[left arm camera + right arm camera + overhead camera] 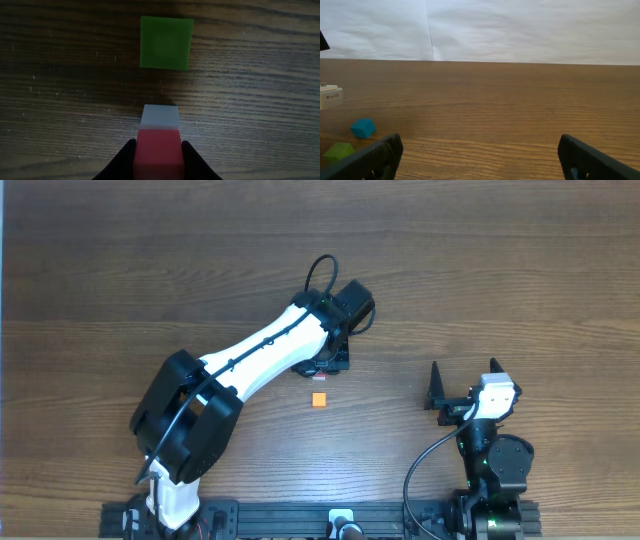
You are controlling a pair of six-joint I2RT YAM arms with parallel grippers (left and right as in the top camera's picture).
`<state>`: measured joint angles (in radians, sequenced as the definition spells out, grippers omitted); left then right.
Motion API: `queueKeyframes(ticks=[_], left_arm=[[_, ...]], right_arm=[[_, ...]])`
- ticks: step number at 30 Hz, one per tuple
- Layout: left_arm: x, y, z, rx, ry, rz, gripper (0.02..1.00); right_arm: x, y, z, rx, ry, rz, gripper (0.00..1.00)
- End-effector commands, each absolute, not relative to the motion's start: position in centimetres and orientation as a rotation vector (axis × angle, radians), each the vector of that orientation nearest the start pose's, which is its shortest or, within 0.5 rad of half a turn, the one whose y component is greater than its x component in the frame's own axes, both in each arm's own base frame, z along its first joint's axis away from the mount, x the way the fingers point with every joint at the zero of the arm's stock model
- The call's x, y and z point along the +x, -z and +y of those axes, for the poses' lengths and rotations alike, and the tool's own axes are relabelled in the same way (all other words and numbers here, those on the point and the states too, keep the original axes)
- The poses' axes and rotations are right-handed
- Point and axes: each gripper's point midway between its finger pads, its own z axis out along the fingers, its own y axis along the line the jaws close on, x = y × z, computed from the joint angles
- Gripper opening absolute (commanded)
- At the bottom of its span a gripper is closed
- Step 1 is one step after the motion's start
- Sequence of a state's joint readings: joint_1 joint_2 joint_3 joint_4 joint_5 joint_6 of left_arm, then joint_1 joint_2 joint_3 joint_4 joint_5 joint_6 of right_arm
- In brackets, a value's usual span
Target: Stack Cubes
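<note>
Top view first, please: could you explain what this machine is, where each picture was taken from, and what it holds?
These are two robot arms at a wooden table. The top view looks down from above; the other two come from cameras on the arms' wrists. The left hand is shut on a red cube, with a green cube close by on the table. The right hand is open and empty. An orange cube and a blue cube also lie there.

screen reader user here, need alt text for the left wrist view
The left pincer grips a red cube, pale grey along its far end, between its two dark fingers. A green cube lies apart from it on the dark wooden table.
</note>
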<state>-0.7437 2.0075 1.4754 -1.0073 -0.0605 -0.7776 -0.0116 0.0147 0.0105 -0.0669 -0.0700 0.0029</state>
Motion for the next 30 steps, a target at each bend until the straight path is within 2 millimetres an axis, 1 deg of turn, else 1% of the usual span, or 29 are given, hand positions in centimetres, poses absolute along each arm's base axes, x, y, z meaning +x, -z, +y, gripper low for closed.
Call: queueKeyframes(ticks=[1,28,29,30], left_arm=[[28.68,-3.2,-24.54,-0.045,-0.062,3.077,0.042],[29.04,-3.23,-24.53,-0.045,-0.068,3.059,0.045],[29.03,-3.23,-24.53,-0.046,-0.068,3.059,0.051],[29.03,-3.23,-24.53,-0.046,-0.068,3.059,0.08]], right_arm=[[24.59,-15.76,1.14,-0.051,-0.06,1.641,0.991],[24.59,-15.76,1.15,-0.051,-0.06,1.641,0.989],[24.59,-15.76,1.14,-0.051,-0.06,1.641,0.993],[24.59,-15.76,1.14,-0.051,-0.06,1.641,0.993]])
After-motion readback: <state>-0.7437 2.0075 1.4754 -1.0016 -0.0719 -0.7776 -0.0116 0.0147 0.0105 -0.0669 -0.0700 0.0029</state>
